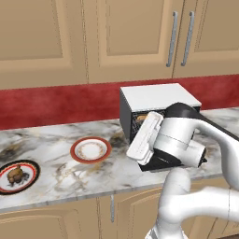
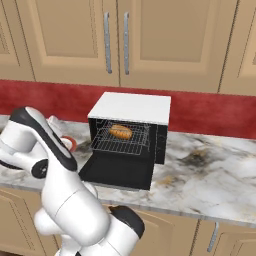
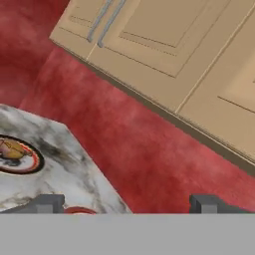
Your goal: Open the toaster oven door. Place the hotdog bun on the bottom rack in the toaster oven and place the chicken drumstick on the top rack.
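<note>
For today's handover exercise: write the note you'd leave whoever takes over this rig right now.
Gripper: open, empty, fingers wide apart, aimed at the backsplash over the counter.
Oven: door down, flat on the counter.
Bun: on a rack inside the oven; which rack is hard to tell.
Drumstick: on the black-rimmed plate, far left. Red-rimmed plate bare.
Left: drumstick onto the top rack.

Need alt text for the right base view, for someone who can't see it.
A toaster oven sits on a marble counter with its door folded down flat and a hotdog bun lying on a wire rack inside. The robot's white arm fills the lower left, below wooden cabinets.
</note>
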